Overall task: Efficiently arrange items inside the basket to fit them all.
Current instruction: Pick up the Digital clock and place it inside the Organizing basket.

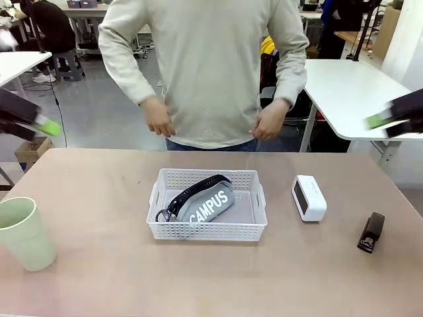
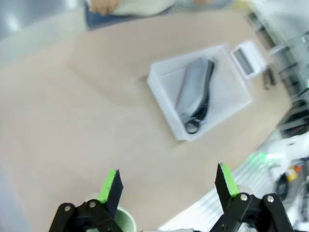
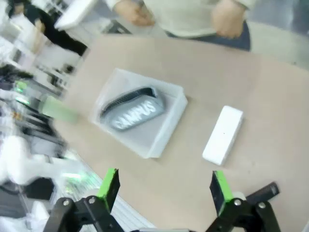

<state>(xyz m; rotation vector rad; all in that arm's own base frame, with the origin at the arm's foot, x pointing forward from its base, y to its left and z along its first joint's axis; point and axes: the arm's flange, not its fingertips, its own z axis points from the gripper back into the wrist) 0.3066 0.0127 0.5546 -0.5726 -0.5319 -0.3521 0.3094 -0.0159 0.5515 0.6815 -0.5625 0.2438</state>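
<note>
The white lattice basket (image 1: pixel 207 229) sits mid-table with the grey "CAMPUS" pouch (image 1: pixel 210 203) lying slantwise inside it, black strap and ring toward its left end. A small white box (image 1: pixel 309 197) lies to the basket's right, a black stapler (image 1: pixel 371 232) further right near the edge. The pale green cup (image 1: pixel 25 233) stands upright at the near left. My left gripper (image 1: pixel 47 125) hovers high at the far left, open and empty. My right gripper (image 1: pixel 378 120) hovers high at the far right, also open. Both wrist views look down on the basket (image 2: pixel 164 92) (image 3: pixel 157 140) from above.
A person stands at the far side of the table, both hands (image 1: pixel 158 119) held at waist height away from the tabletop. Bare table surface (image 1: pixel 99 191) lies between cup and basket. White tables stand behind on both sides.
</note>
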